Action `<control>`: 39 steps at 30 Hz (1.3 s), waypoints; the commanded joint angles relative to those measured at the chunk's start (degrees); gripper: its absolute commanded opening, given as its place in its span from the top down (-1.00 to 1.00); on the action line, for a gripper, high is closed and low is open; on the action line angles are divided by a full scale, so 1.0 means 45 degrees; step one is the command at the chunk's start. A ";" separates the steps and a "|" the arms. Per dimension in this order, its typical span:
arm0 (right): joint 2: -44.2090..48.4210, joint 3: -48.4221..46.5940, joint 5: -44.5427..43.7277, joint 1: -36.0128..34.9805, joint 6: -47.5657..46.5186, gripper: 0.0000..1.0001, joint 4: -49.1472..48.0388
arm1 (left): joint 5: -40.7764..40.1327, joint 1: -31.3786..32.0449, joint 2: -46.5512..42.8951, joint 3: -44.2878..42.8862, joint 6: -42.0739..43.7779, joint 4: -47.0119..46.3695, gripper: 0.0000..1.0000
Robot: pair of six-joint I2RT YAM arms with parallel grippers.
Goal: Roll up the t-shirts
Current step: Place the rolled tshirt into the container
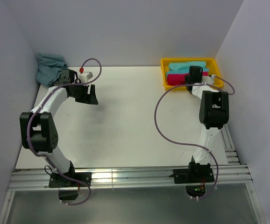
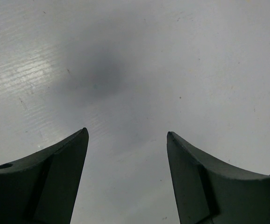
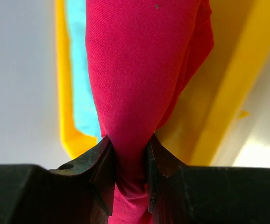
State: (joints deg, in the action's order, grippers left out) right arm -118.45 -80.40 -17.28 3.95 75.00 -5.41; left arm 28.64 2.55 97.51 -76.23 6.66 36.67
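Red t-shirt, turquoise t-shirt rolled in tray; turquoise heap crumpled far-left.

Table mid lies open; yellow tray rim & rt wall hem rt pincer at back corner.

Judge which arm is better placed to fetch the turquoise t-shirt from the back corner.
Left, likely: the left pincer hangs open near that turquoise t-shirt, while the right pincer is shut on the red t-shirt over the yellow tray.
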 commanded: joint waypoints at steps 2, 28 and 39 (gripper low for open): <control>-0.0393 -0.1057 -0.0106 0.0139 0.0461 1.00 -0.0362 | 0.0275 0.0001 0.0224 -0.0619 0.0201 -0.0003 -0.47; -0.1490 -0.2055 0.2139 0.0744 0.0949 0.04 0.1025 | 0.0041 0.0723 0.0010 -0.0522 -0.0268 -0.0082 -0.45; -0.1021 -0.2601 0.3097 0.1018 0.0852 -0.23 0.2803 | 0.0178 0.1055 -0.0478 -0.0541 -0.0463 0.0094 -0.46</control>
State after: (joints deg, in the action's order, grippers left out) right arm -125.73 -90.15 -5.02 7.77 79.88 0.69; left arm 28.62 6.57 98.56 -77.17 5.48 37.19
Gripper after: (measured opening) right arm 0.603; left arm 0.729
